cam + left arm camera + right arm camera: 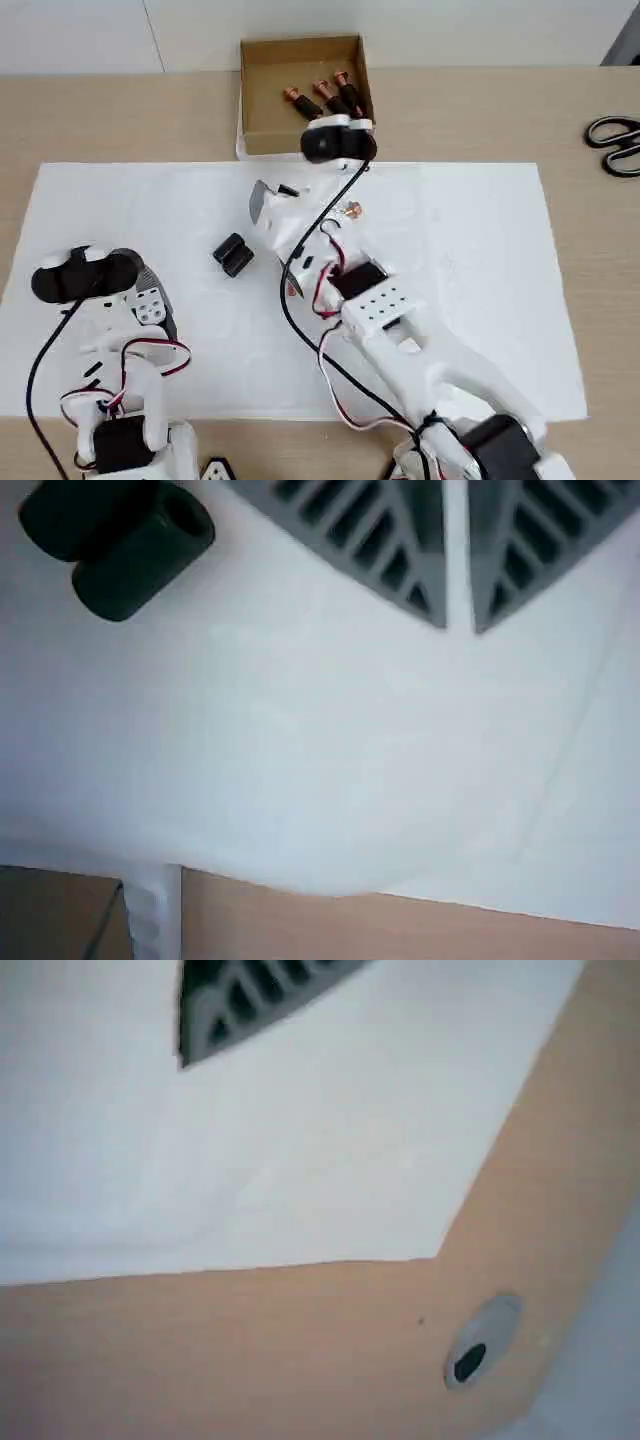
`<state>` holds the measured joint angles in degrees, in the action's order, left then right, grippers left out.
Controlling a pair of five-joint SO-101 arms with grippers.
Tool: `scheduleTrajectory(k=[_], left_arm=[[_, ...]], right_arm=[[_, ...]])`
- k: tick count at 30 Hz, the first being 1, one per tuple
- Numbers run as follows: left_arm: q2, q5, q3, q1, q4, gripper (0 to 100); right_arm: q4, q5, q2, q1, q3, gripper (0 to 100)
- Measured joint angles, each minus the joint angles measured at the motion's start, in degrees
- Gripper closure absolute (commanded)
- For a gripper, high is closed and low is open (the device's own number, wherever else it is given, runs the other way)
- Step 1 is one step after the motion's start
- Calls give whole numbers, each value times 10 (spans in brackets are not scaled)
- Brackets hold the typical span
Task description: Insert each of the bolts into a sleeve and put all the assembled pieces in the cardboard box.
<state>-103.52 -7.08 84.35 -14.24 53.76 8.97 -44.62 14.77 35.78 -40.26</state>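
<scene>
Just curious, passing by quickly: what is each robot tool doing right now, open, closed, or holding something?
Left tool: closed, holding nothing.
Right tool: cannot be told.

The sleeves (233, 254) are black, the paper (480, 260) white. The cardboard box (256, 90) is brown, the desk (100, 110) tan, bolts (293, 96) coppery.

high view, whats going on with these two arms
Two robot arms are on a bolt-and-sleeve job. Three assembled pieces already lie in the cardboard box. Two black sleeves and one loose bolt lie on the white paper. The right end effector hangs between sleeves and box. The left end effector is shut and empty, beside the sleeves.
</scene>
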Motion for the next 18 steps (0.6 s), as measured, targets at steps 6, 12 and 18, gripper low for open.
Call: scheduleTrajectory(k=[6,12,18], left_arm=[[0,0,0,0,0,994],[0,0,0,0,0,994],[0,0,-43,51,34,994]], right_arm=[[71,-105,-105,34,101,861],[121,-113,-210,77,209,863],[175,-112,-219,16,267,864]])
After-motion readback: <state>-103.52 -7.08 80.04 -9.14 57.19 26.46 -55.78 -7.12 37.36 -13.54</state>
